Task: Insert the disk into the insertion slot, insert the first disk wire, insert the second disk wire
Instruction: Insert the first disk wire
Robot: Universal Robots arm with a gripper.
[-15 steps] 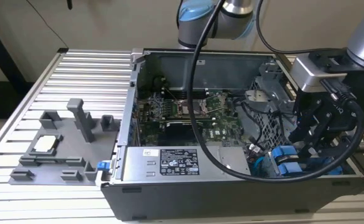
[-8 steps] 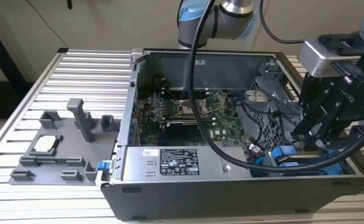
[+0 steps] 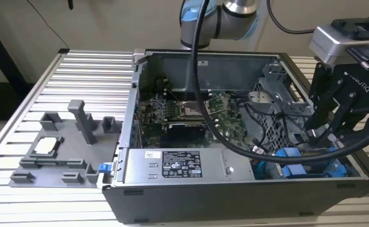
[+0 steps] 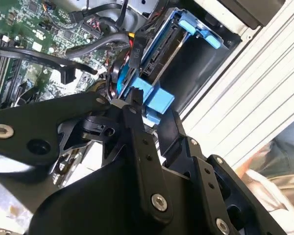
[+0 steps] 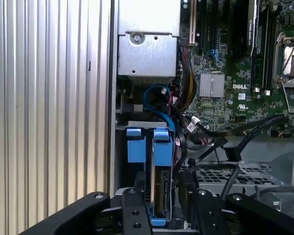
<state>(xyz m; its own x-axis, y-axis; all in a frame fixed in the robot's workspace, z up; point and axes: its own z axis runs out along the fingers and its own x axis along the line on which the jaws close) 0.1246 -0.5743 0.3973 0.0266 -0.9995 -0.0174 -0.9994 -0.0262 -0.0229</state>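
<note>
The disk [image 5: 160, 188], silver-grey in its bright blue carrier, stands on edge inside the grey insertion slot [image 4: 202, 67], seemingly fully seated. It sits right beneath the hand [image 3: 325, 135], with the carrier's blue tabs facing the hand.

A plain beige wall [image 3: 108, 23] rises behind the ribbed aluminium table [image 3: 58, 71], under soft, even light. Beyond the table's far corner at the exterior view's left, 1 black post [image 3: 6, 59] stands tilted.
</note>
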